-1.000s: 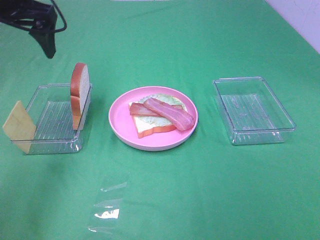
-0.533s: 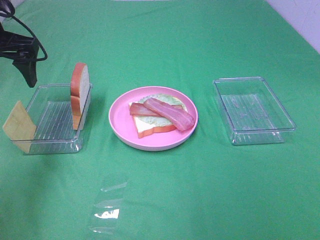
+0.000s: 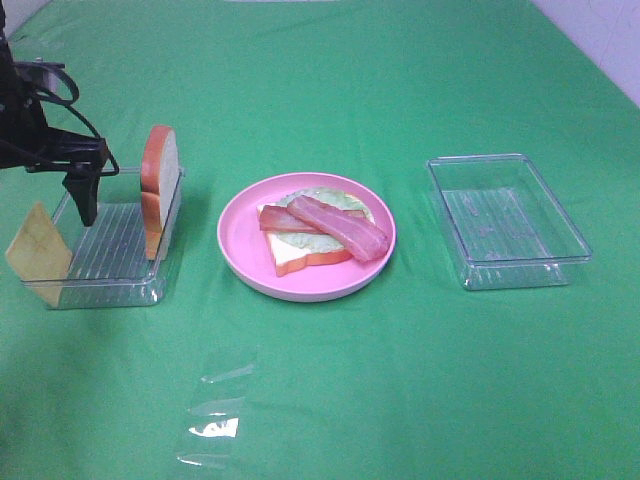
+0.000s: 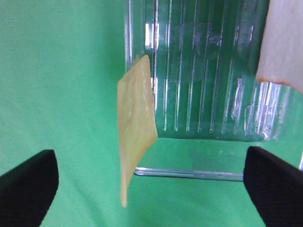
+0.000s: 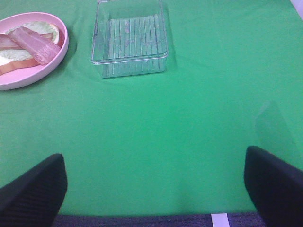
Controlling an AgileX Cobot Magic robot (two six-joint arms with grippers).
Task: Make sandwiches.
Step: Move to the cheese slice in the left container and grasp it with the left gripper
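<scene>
Left gripper [image 4: 151, 187] hangs spread wide near the cheese square [image 4: 136, 127].
The cheese leans tilted on the left tray's [image 3: 110, 290] wall; a bread slice [image 3: 160, 185] stands upright inside. Bacon strips [image 3: 335, 225] top the lettuce [image 3: 318, 198] on the pink plate [image 3: 240, 250]. Right gripper [image 5: 156, 189] spread, empty.

We see our left gripper [image 3: 84, 192] pointing straight down, jaws spread wide; our right gripper [image 5: 155, 187] gapes wide too.
</scene>
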